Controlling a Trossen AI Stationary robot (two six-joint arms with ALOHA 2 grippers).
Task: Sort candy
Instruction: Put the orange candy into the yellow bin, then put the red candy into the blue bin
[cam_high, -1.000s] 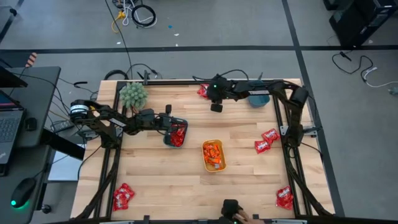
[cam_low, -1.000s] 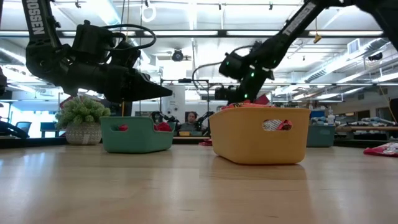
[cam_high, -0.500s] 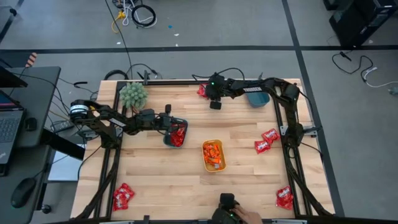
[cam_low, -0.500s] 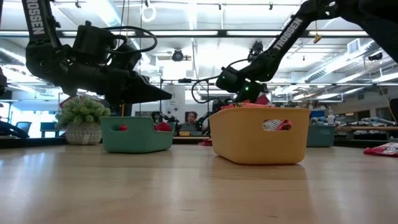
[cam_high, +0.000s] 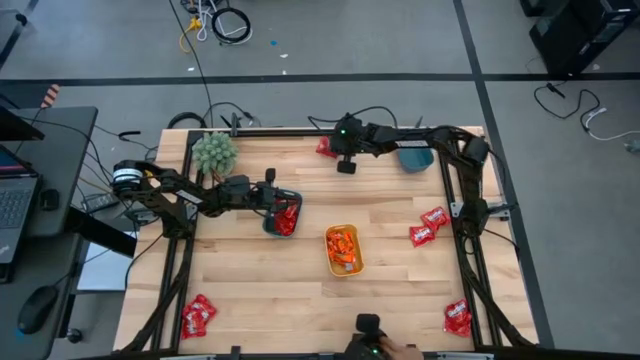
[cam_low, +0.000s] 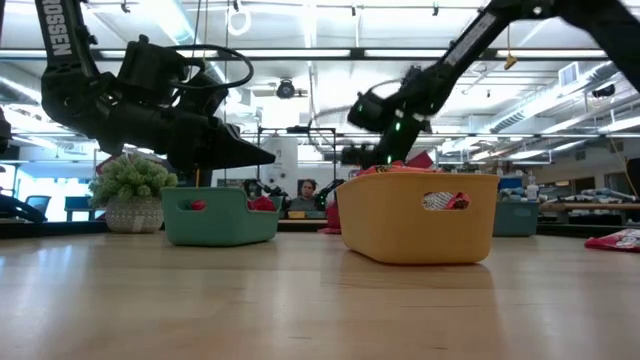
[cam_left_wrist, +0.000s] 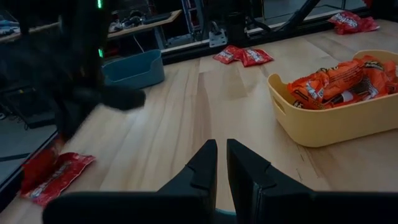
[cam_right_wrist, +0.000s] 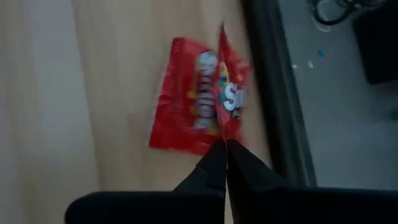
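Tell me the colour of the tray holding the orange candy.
Yellow: the tray shows best in the low view.

White capital letters, cut off by the frame edge and reading about "OSSEN", are seen on the dark arm link (cam_low: 58, 40) above the fuzzy green plant (cam_low: 130, 180) in the low view. White lettering beginning with "S" is printed on a red candy packet (cam_right_wrist: 202, 102), the rest blurred. The right arm's link also shows white letters reading about "ROSSEN".
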